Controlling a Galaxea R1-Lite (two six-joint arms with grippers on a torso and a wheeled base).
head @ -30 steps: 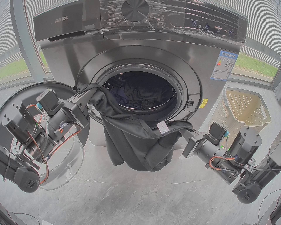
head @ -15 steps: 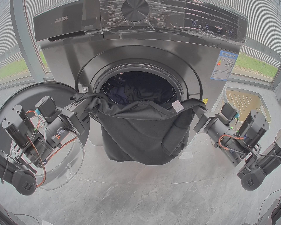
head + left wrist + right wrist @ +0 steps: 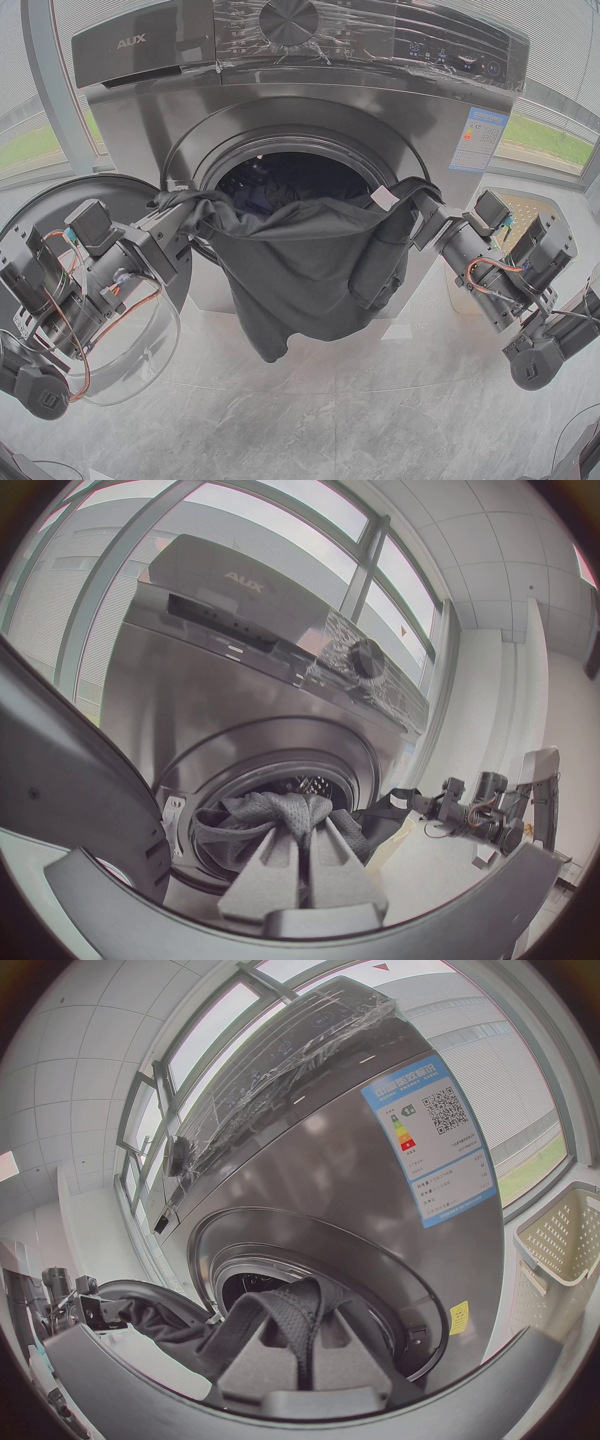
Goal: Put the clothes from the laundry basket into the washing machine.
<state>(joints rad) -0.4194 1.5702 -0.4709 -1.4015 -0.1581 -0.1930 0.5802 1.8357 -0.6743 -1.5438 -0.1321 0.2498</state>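
A dark grey garment [image 3: 300,262] hangs stretched between both grippers, right in front of the washing machine's round opening [image 3: 294,181]. My left gripper [image 3: 178,209] is shut on its left edge by the opening's left rim; the fabric bunches over the fingers [image 3: 287,855]. At the opening's right rim, my right gripper [image 3: 425,209] is shut on the right edge, near a white tag [image 3: 382,197]. A strap of the cloth crosses its fingers [image 3: 350,1360]. Dark clothes [image 3: 294,181] lie inside the drum. The cream laundry basket [image 3: 522,215] stands to the right of the machine.
The machine's door [image 3: 94,300] is swung open to the left, behind my left arm. Grey tiled floor [image 3: 312,406] lies below the hanging garment. Windows [image 3: 37,144] surround the machine.
Only one gripper has risen with the garment. The right one has moved up and right to the opening's rim, spreading the cloth wider across the opening.
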